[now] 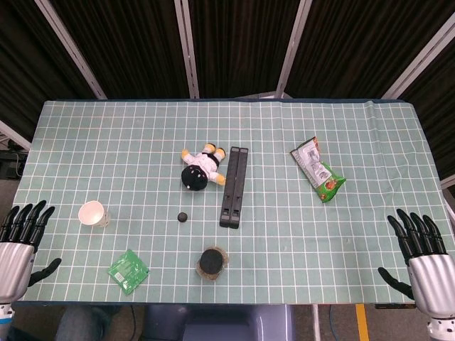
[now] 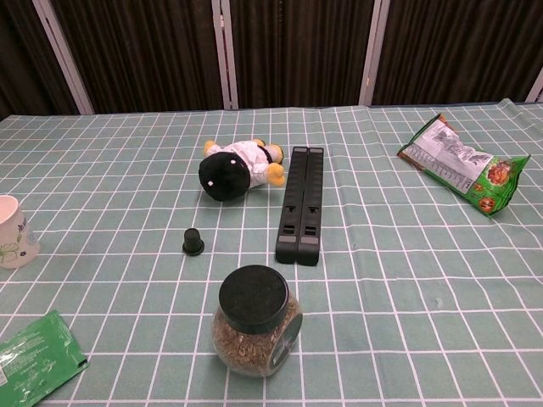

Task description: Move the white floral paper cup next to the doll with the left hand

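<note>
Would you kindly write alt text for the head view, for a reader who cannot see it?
Both robot hands, left hand and right hand, rest open at the near edge of a green gridded table. A white floral paper cup stands near the left hand, apart from the doll lying mid-table.

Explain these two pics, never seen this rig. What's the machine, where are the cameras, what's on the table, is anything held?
It is a two-armed robot with finger hands, steered by a person. The head view looks down from above: the left hand and right hand sit at the near table edge, fingers spread, holding nothing. The chest view looks across the table from lower down and shows neither hand.

On the green checked tablecloth lie:
- a white floral paper cup, upright, near the left hand
- a doll lying near the middle
- a long black bar just beside the doll
- a small black cap
- a black-lidded jar
- a green sachet
- a green snack bag

The cup is to go next to the doll; it has not been picked up yet.
</note>
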